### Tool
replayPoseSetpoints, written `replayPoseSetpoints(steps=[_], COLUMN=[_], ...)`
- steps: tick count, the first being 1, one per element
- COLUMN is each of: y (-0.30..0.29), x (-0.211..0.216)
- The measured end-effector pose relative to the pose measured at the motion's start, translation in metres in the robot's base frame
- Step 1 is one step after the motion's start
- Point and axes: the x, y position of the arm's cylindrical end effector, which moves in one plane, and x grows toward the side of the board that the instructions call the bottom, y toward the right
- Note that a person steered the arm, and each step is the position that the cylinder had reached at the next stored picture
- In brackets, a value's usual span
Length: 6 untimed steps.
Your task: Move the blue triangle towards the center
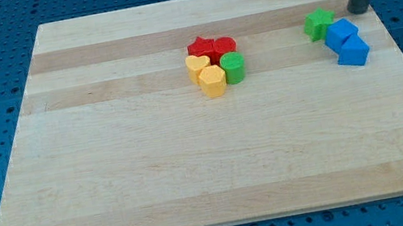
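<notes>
My tip, a bare rod with no jaws to open or close, stood upper right on the wooden board, just beyond the blue triangle, probably positioned to shove it left toward the central cluster.

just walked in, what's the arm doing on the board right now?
It is working toward pushing a blue block to the middle. My tip sits at the view's upper right, just right of the green star and above the two blue blocks, touching neither. Red, yellow and green blocks cluster near the centre.
</notes>
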Motion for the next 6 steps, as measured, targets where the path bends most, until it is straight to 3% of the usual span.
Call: replayPoseSetpoints(steps=[2,6], y=[-0.001,-0.085], x=[0.069,0.093])
